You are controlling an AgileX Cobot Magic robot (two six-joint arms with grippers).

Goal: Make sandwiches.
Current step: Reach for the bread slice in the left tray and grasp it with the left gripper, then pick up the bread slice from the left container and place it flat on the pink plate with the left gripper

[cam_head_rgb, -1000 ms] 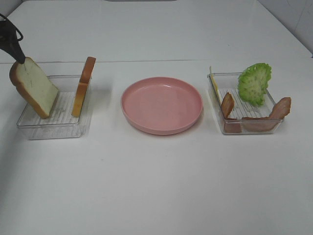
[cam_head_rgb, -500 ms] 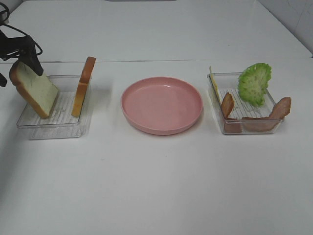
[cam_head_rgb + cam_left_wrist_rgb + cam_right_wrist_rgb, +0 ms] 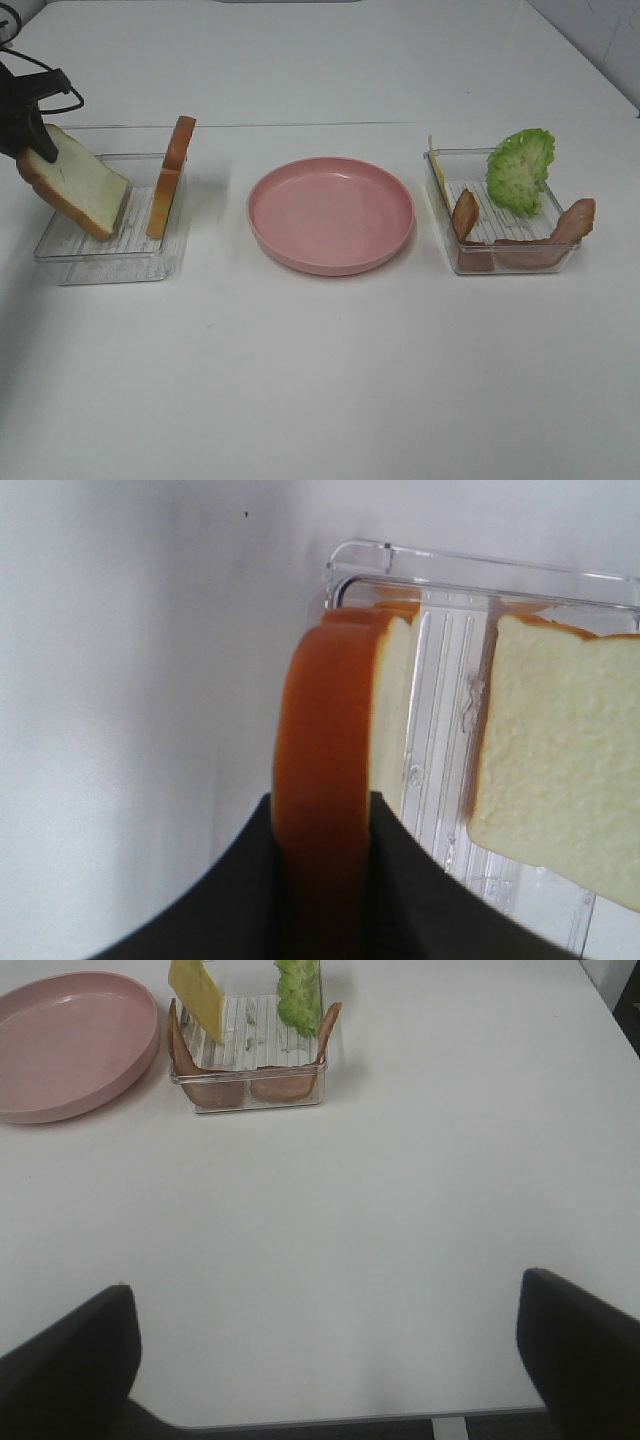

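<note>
The left end effector [image 3: 38, 140] is matte black with a thin black cable [image 3: 76, 95] looping off it, its two fingers [image 3: 200, 900] broad, smooth and dark, while the right end effector [image 3: 325, 1290] shows two black, round-cornered fingers [image 3: 70, 1360]

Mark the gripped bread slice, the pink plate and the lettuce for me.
gripped bread slice [image 3: 84, 186], exterior high view, middle of its white face.
pink plate [image 3: 330, 266], exterior high view, near rim.
lettuce [image 3: 520, 170], exterior high view, centre of the leaf.
</note>
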